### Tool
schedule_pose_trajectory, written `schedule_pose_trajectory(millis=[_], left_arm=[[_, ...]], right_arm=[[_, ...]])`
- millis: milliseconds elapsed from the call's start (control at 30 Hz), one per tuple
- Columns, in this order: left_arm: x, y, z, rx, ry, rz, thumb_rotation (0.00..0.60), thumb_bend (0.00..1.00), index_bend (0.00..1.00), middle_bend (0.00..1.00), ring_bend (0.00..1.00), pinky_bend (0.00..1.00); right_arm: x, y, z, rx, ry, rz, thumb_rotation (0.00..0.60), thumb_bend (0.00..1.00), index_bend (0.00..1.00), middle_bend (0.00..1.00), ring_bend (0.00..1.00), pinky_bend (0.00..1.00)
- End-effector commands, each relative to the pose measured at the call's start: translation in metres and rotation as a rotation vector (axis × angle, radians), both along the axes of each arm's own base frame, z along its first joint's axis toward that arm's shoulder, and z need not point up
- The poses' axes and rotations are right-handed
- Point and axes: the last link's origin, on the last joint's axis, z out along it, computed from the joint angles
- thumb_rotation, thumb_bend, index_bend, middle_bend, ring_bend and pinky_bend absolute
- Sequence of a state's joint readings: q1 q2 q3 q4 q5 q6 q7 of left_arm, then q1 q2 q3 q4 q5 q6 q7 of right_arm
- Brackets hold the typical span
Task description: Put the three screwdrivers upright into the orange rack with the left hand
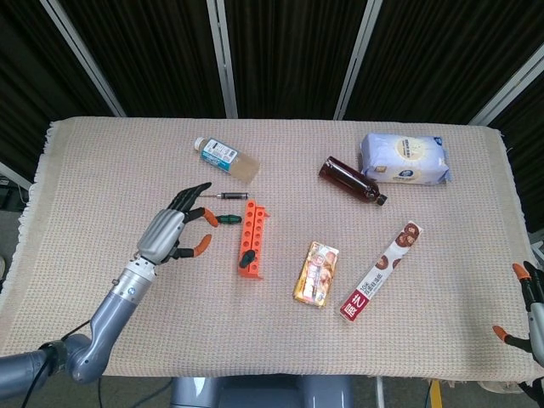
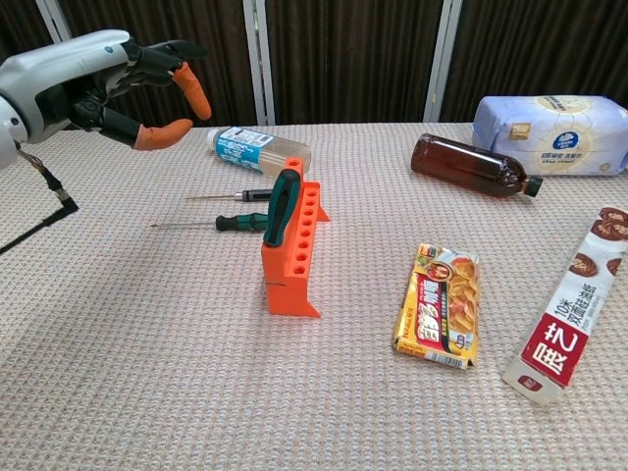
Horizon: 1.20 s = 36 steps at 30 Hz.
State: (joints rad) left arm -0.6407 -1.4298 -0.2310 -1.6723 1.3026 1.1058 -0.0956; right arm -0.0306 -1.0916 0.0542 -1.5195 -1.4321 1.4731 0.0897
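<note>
The orange rack [image 1: 251, 239] [image 2: 292, 247] stands mid-table with one green-and-black screwdriver [image 2: 282, 207] [image 1: 246, 256] upright in its near end. Two more screwdrivers lie flat just left of the rack: a green-handled one [image 2: 228, 223] [image 1: 225, 218] and a thinner dark one [image 2: 235, 195] [image 1: 228, 196] behind it. My left hand [image 1: 176, 225] [image 2: 128, 83] hovers above the cloth to their left, fingers spread, holding nothing. My right hand [image 1: 529, 310] shows only at the right edge of the head view, fingers apart and empty.
A clear bottle with a blue label [image 1: 225, 160] lies behind the rack. A brown bottle [image 1: 350, 179], a white-blue bag [image 1: 405, 159], a box of curry roux and a long box of baking paper lie to the right on the woven cloth.
</note>
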Motion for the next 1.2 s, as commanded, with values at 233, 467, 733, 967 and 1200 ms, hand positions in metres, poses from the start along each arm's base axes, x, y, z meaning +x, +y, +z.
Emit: schedule_pose_trajectory(millis=[233, 467, 733, 967, 1200], left_arm=[[-0.028, 0.042, 0.012, 0.155, 0.555, 0.012, 0.600, 0.42, 0.46, 0.00, 0.00, 0.00], [-0.017, 0.057, -0.013, 0.200, 0.817, -0.051, 0.600, 0.31, 0.43, 0.00, 0.00, 0.00], [-0.005, 0.066, -0.049, 0.188, 0.973, -0.077, 0.600, 0.23, 0.38, 0.00, 0.00, 0.00], [0.008, 0.067, -0.079, 0.189, 1.043, -0.121, 0.600, 0.24, 0.38, 0.00, 0.00, 0.00], [0.020, 0.069, -0.102, 0.190, 1.046, -0.149, 0.600, 0.25, 0.38, 0.00, 0.00, 0.00]], right_arm=[[0.003, 0.000, -0.002, 0.004, -0.003, 0.013, 0.600, 0.00, 0.05, 0.00, 0.00, 0.00], [0.005, 0.002, 0.000, 0.000, -0.001, 0.018, 0.600, 0.00, 0.05, 0.00, 0.00, 0.00], [0.004, 0.007, 0.003, -0.013, 0.003, 0.009, 0.600, 0.00, 0.05, 0.00, 0.00, 0.00], [0.003, 0.010, 0.006, -0.021, 0.010, -0.002, 0.600, 0.00, 0.05, 0.00, 0.00, 0.00], [0.001, 0.014, 0.010, -0.028, 0.009, -0.013, 0.600, 0.00, 0.05, 0.00, 0.00, 0.00]])
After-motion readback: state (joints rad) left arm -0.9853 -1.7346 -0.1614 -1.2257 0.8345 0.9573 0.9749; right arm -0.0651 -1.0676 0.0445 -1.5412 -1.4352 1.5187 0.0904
